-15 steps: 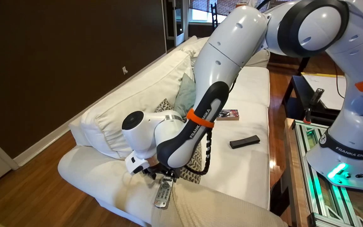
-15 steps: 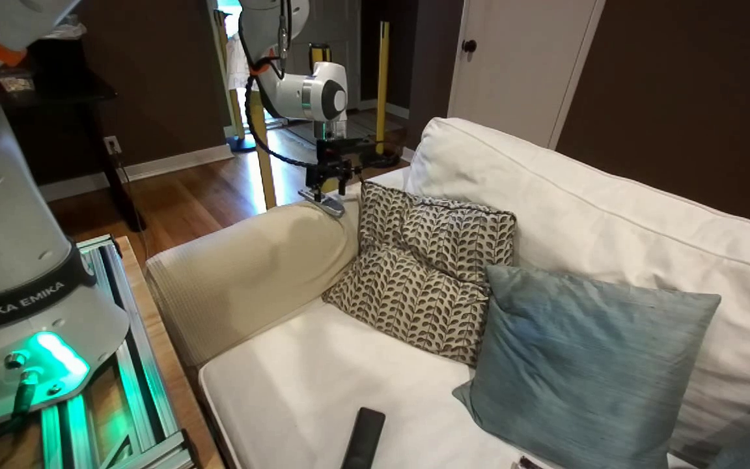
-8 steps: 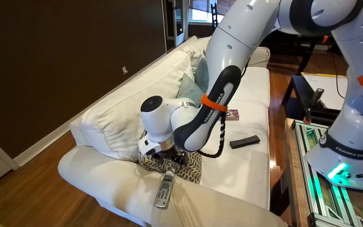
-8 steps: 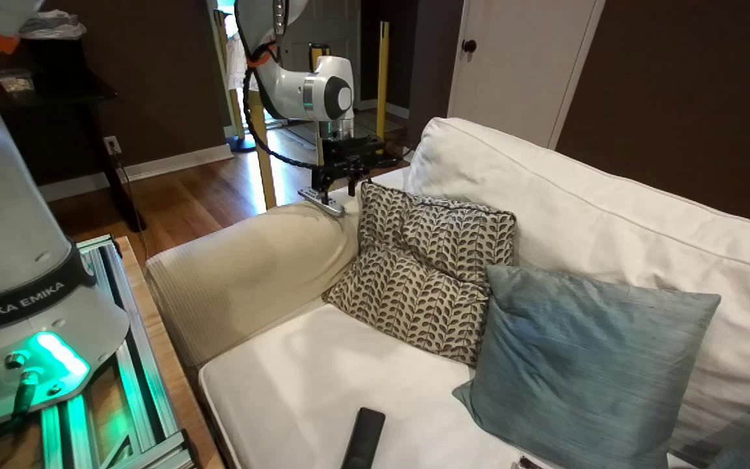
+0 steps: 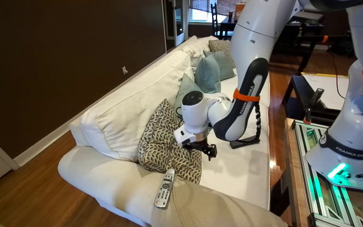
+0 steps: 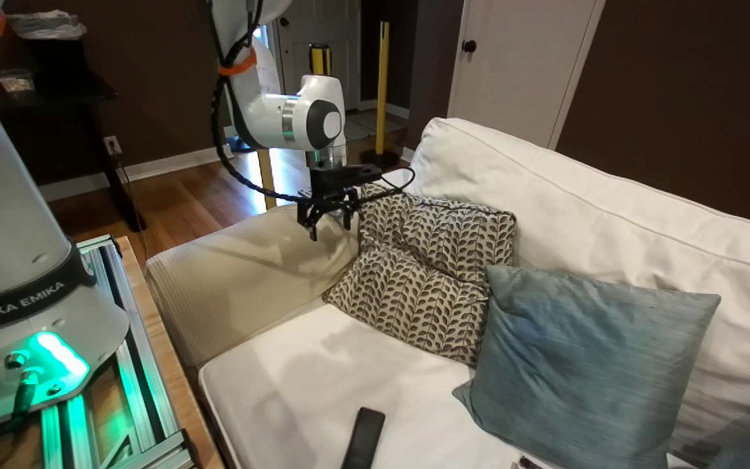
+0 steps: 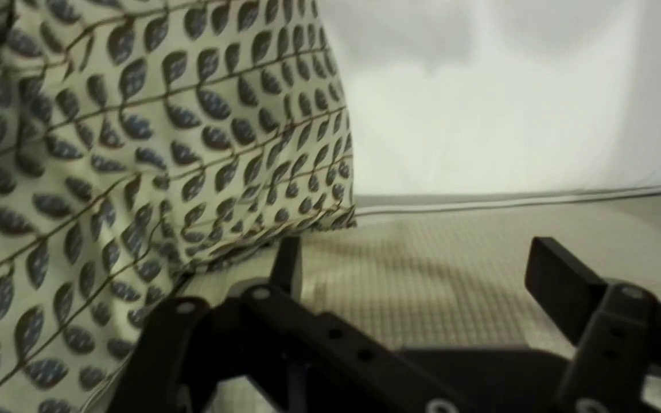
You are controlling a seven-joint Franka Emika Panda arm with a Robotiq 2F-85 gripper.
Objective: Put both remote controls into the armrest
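The silver-grey remote lies on top of the white armrest, across its inner edge. In the other exterior view it is almost wholly hidden behind the gripper. The black remote lies on the white seat cushion. It also shows in an exterior view, partly behind the arm's cable. My gripper hangs above the seat beside the patterned pillow, between the two remotes. In the wrist view the gripper is open with its fingers wide apart and nothing between them. Below it is the armrest's ribbed cover.
The patterned pillow leans in the sofa corner against the armrest. A blue-green pillow stands beside it against the white back cushion. A bit of the booklet shows at an exterior view's lower edge. The robot's wooden stand borders the seat.
My gripper has moved off the silver-grey remote, away from the armrest and out over the seat. The silver-grey remote stays on the armrest. The black remote has not moved.
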